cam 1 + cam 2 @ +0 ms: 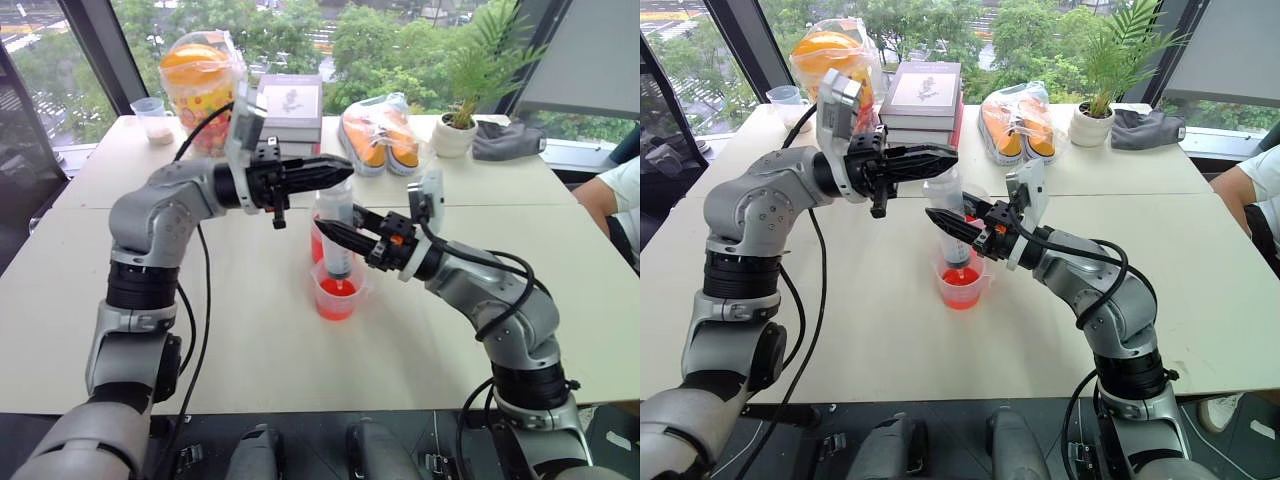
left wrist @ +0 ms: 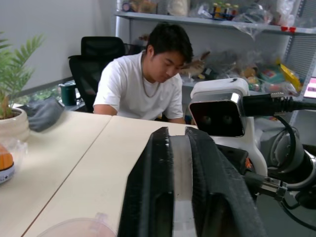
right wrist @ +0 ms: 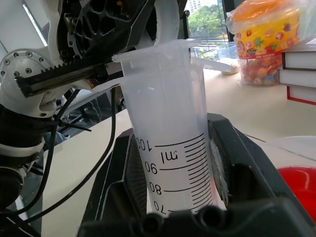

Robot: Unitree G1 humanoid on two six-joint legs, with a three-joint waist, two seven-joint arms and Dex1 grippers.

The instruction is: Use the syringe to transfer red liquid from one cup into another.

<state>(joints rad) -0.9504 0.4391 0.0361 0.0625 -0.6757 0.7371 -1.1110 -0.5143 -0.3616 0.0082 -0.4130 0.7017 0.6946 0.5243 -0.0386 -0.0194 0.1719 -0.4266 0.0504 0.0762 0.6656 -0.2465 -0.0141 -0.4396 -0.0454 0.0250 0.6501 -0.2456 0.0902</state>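
While the syringe stands upright over the middle of the worktop, its barrel is clamped between the two black fingers of your right end effector, with the printed scale showing clearly in the right wrist view. Its lower end points down into the smaller cup, which holds red liquid and sits nearest you; the larger cup, also tinted red, stands just behind it, touching or nearly so. Your left end effector is level above the syringe's top end, pointing to the right; its fingers stand slightly apart, with a pale strip seen between them in the left wrist view, and you cannot tell whether they grip the plunger. Farther back on the worktop you have a stack of books, a candy tub, a small cup at far left, bagged orange shoes and a potted plant. A person sits at the right edge.
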